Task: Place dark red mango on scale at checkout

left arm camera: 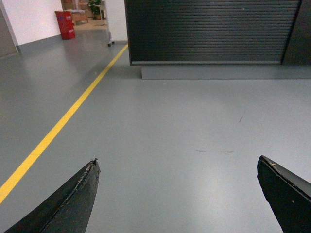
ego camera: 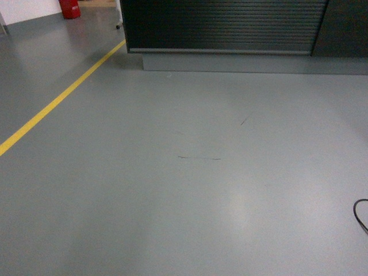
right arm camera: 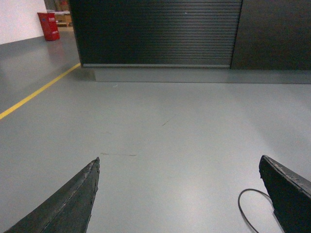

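Facing a dark roller shutter across bare grey floor (ego camera: 190,190), apparently in the approach step. Keeping both the left end effector (left arm camera: 177,194) and the right end effector (right arm camera: 179,194) spread wide, holding nothing. Not seeing mango or scale anywhere. Next, probably needing to find the mango before any grasp.

Glossy grey floor (ego camera: 190,195) w/ yellow line (ego camera: 60,98), white wall (left arm camera: 31,19), red box (left arm camera: 64,24) far left

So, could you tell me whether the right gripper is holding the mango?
No, the right gripper is open, with only bare grey floor between its fingers.
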### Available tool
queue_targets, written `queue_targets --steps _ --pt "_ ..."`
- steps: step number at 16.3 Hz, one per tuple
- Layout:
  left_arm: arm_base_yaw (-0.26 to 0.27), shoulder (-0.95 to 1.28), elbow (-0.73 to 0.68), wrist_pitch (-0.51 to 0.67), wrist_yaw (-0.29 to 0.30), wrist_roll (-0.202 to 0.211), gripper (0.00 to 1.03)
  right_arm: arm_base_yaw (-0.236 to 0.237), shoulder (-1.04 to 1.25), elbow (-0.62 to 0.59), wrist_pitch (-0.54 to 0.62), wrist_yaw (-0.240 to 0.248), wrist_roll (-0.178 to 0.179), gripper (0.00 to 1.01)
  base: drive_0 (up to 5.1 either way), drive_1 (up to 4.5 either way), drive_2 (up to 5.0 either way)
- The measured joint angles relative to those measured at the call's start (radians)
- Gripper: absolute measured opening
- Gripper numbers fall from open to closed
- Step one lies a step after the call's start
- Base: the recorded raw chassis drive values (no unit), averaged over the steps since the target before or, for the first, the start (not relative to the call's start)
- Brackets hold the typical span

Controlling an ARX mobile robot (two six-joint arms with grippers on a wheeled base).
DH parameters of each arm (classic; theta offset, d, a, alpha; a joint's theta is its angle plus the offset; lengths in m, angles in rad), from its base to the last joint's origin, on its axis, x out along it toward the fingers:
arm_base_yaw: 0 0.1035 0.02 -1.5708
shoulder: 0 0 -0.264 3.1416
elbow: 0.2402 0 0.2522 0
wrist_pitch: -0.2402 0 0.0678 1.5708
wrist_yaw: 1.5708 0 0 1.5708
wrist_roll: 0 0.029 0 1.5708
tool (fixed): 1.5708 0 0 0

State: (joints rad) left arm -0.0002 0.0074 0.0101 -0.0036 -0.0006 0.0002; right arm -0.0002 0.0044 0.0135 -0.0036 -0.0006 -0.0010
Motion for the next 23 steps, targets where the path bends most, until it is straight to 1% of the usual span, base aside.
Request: queue_targets --steps 23 --pt "0.000 0.000 0.000 0.000 0.000 0.000 0.98 0.000 0.000 0.000 0.000 0.000 0.000 0.98 0.0 0.00 0.0"
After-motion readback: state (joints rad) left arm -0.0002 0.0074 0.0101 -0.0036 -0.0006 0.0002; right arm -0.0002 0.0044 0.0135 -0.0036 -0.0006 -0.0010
